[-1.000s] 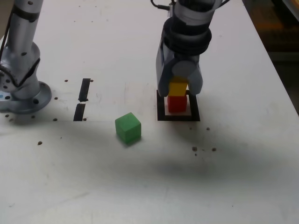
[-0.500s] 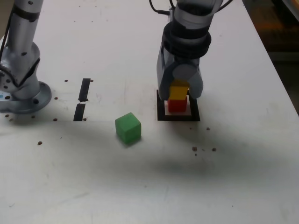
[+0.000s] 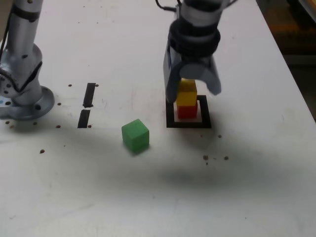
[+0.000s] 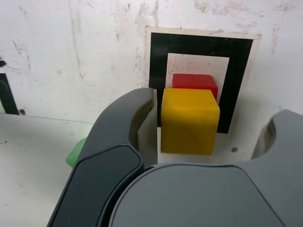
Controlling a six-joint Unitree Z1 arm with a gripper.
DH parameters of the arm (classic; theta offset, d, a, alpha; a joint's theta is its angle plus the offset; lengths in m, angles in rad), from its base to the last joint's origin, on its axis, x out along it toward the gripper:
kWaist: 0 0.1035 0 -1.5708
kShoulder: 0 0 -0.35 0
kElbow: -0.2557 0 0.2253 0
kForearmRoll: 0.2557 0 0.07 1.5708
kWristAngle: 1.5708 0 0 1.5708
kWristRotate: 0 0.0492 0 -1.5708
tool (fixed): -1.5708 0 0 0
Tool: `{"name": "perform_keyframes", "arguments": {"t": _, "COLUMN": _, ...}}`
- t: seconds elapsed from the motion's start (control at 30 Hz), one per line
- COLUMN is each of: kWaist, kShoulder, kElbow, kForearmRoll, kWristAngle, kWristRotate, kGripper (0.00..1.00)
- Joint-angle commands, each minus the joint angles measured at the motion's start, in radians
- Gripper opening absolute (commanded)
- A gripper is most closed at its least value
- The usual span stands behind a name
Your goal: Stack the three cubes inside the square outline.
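Second cube placed; green one left to fetch.

In the exterior view the green cube (image 3: 135, 135) lay loose on the table, left of the square outline (image 3: 188, 123); there the gripper (image 3: 192, 90), fingers spread wide, straddled the yellow cube (image 3: 186, 95) sitting on the red cube (image 3: 187, 110). Next it likely needed lifting clear.

You see a matt white table (image 3: 256, 163), scuffed and speckled with dark specks. The gripper (image 3: 193, 88) looks like smooth dark grey plastic with a slight sheen. The yellow cube (image 4: 189, 121) has a matt, faintly grainy face.
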Motion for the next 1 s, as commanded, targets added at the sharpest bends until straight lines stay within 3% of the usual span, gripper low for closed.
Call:
{"name": "perform_keyframes", "arguments": {"t": 0.0, "kWaist": -0.007, "kShoulder": -0.032, "kElbow": -0.009, "kForearmRoll": 0.029, "kWristAngle": 0.010, "kWristRotate": -0.006, "kGripper": 1.00}}
{"name": "perform_keyframes", "arguments": {"t": 0.2, "kWaist": -0.050, "kShoulder": -0.112, "kElbow": 0.004, "kForearmRoll": 0.137, "kWristAngle": 0.008, "kWristRotate": -0.021, "kGripper": 1.00}}
{"name": "perform_keyframes", "arguments": {"t": 0.4, "kWaist": -0.168, "kShoulder": -0.171, "kElbow": 0.092, "kForearmRoll": 0.134, "kWristAngle": -0.029, "kWristRotate": 0.065, "kGripper": 1.00}}
{"name": "perform_keyframes", "arguments": {"t": 0.53, "kWaist": -0.264, "kShoulder": -0.189, "kElbow": 0.169, "kForearmRoll": 0.121, "kWristAngle": -0.031, "kWristRotate": 0.098, "kGripper": 1.00}}
{"name": "perform_keyframes", "arguments": {"t": 0.67, "kWaist": -0.324, "kShoulder": -0.177, "kElbow": 0.269, "kForearmRoll": 0.057, "kWristAngle": -0.027, "kWristRotate": 0.116, "kGripper": 0.99}}
{"name": "perform_keyframes", "arguments": {"t": 0.97, "kWaist": -0.335, "kShoulder": -0.162, "kElbow": 0.460, "kForearmRoll": -0.188, "kWristAngle": -0.018, "kWristRotate": 0.154, "kGripper": 0.96}}
